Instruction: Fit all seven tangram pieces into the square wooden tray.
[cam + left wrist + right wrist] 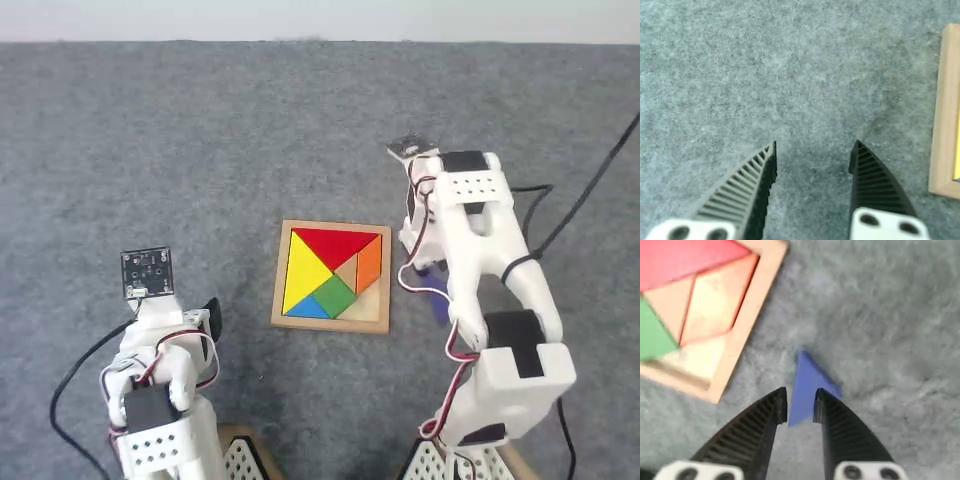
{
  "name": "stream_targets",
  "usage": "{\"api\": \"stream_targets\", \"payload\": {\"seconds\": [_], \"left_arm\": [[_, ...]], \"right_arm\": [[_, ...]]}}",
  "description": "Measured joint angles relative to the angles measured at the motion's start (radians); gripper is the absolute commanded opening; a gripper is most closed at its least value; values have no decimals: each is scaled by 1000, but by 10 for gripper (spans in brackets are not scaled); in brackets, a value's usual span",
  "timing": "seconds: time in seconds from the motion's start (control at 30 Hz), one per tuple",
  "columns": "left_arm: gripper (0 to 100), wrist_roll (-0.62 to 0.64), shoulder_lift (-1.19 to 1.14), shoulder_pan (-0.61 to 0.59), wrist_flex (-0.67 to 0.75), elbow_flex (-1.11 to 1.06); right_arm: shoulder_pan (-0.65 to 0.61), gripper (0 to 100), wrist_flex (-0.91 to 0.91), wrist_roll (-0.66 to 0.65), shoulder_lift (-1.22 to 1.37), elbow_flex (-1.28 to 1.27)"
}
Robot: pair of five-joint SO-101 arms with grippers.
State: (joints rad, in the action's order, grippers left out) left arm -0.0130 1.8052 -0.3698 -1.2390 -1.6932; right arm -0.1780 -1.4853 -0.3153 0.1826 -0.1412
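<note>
Square wooden tray (331,326) mid-bench: coloured tangram pieces (305,270) seated inside, one corner slot seemingly bare. Blue triangular piece (807,380) beside the tray, below parted right gripper (800,400) fingers. Left gripper (812,147) fingers spread, empty.

Left gripper (815,147) spread wide; right gripper (800,392) pointed down, low.

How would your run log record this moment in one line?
left gripper: open over mat | right gripper: open above blue triangle beside tray | tray: one gap unfilled
</note>
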Motion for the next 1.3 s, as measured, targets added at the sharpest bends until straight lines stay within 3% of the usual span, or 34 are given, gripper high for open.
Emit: {"api": "stream_targets", "payload": {"seconds": [0.13, 0.4, 0.9, 1.13, 1.3], "left_arm": [[234, 0, 0, 0, 0, 0], [234, 0, 0, 0, 0, 0], [234, 0, 0, 0, 0, 0], [234, 0, 0, 0, 0, 0], [234, 0, 0, 0, 0, 0]], "right_arm": [[-9, 217, -12, -43, -5, -77], [-29, 218, 290, -51, -161, -413], [23, 213, 356, -81, -138, -479], [26, 33, 368, -83, -95, -457], [29, 28, 376, -14, -100, -450]]}}
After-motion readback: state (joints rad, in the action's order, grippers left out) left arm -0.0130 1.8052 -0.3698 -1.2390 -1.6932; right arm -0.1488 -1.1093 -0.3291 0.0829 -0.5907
